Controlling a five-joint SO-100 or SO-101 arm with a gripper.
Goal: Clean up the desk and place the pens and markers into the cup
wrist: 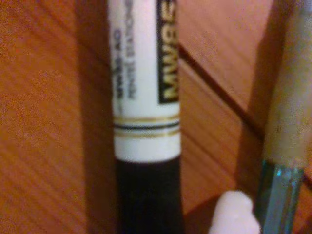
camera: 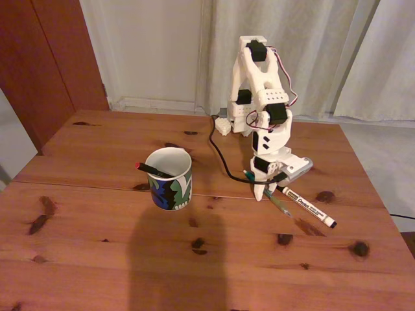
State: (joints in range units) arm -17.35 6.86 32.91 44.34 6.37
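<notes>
White marker [wrist: 146, 97] with black cap lying on desk [wrist: 48, 122]; teal pen [wrist: 278, 195] beside; white tip, perhaps fingers [wrist: 234, 214], between.

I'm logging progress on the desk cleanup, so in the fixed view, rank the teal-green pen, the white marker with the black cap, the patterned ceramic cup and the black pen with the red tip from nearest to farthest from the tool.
1. Teal-green pen, right at the tool.
2. White marker with black cap, just right of it.
3. Patterned ceramic cup, off to the left.
4. Black pen with red tip, leaning in the cup, farthest left.
</notes>
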